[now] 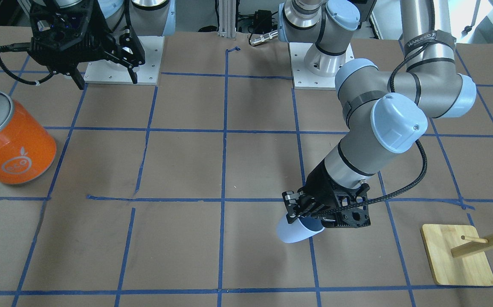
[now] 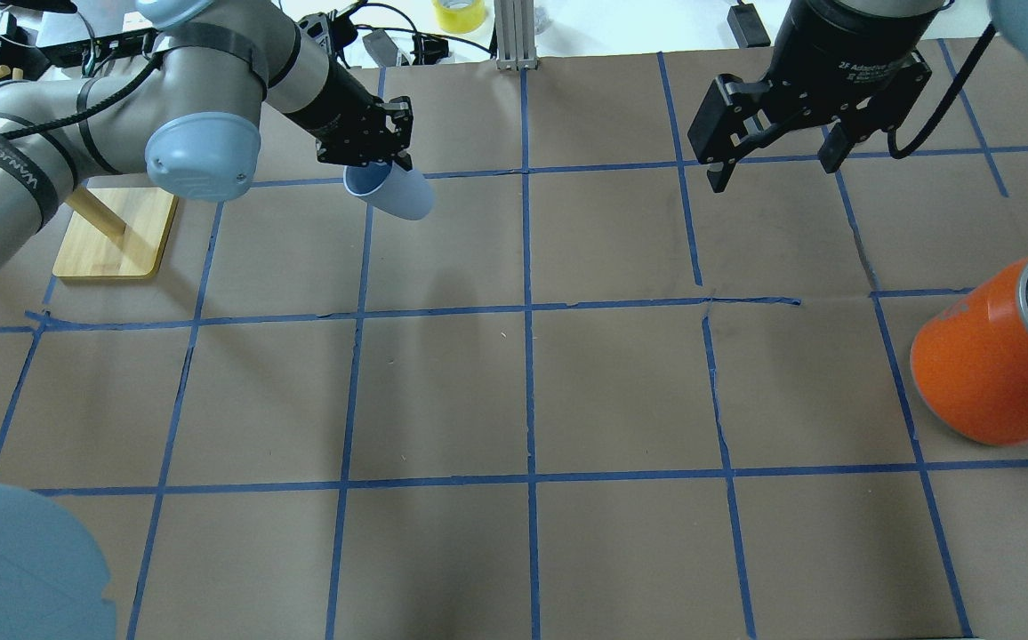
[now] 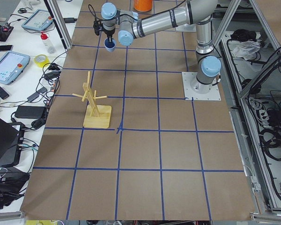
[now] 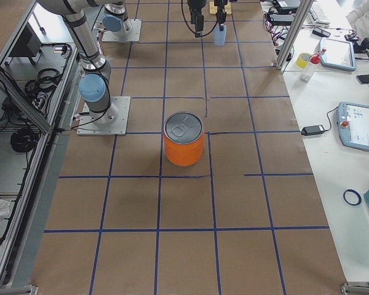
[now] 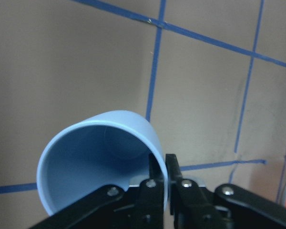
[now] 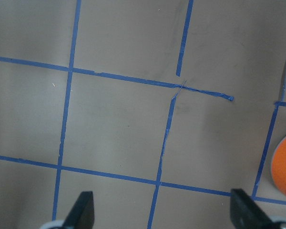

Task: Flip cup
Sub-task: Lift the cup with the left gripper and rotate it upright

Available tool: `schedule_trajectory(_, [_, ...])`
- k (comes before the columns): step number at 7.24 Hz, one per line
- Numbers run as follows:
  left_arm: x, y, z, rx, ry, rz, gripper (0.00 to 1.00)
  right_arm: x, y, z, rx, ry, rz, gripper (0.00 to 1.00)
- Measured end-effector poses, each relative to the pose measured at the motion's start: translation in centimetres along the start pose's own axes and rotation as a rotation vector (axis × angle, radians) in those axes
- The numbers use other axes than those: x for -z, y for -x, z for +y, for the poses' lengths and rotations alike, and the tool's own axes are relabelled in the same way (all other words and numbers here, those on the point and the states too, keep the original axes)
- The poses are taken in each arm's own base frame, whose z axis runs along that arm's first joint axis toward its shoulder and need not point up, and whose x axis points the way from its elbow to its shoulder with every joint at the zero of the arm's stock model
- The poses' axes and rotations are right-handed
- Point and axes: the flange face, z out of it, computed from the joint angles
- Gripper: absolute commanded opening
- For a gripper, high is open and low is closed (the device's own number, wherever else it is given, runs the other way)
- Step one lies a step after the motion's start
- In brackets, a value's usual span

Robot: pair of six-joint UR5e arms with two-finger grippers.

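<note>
Broadly, we are looking at a brown paper-covered table (image 2: 621, 391) gridded with blue tape, with the left arm (image 2: 105, 107) reaching over its far left part. An orange can (image 2: 985, 364) is standing at the right side, well apart from the work. A wooden mug tree (image 3: 94, 105) is standing toward the left end. The right gripper (image 2: 772, 173) is hanging over the far right of the table, jaws apart and holding nothing.

The left gripper (image 2: 378, 162) is pinching the pale blue cup (image 2: 398, 194) by its rim. In the wrist view its fingers (image 5: 173, 174) are pressing together on the thin wall, one inside the mouth and one outside. The cup is lying tilted, close to on its side, with its mouth at the gripper and its base pointing away to the right. It is sitting over a tape line at the far left and seems to be hanging clear of the paper, though we cannot be sure of the gap.

We are judging the flip as partway through: the turn looks unfinished and the cup is not yet set down. The grip is what is worrying us. A narrow pinch on smooth, tapered plastic could let the cup pivot or slide out as the wrist rotates. Letting go while it is leaning or too high could send it tipping and rolling across the paper. Squeezing harder could be bending the rim instead.
</note>
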Motion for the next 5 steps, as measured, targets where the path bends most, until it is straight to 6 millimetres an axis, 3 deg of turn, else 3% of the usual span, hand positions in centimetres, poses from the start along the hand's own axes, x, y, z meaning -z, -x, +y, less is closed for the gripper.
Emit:
schedule_trajectory(2, [-0.1,3.1,-1.7,-0.168,-0.015,-0.205,0.0,0.1,-0.5,-0.1,-0.085,-0.003,-0.004,1.0])
schedule_trajectory(4, [-2.1,8.0,-3.1,-0.274,0.042,-0.305,0.0,0.3,-0.7,-0.2,-0.115,-0.022,-0.005,1.0])
schedule_trajectory(5, [-3.2,9.5,-3.6,-0.291,0.064,-0.322,0.0,0.5,-0.8,-0.4,-0.119,-0.042,0.0,1.0])
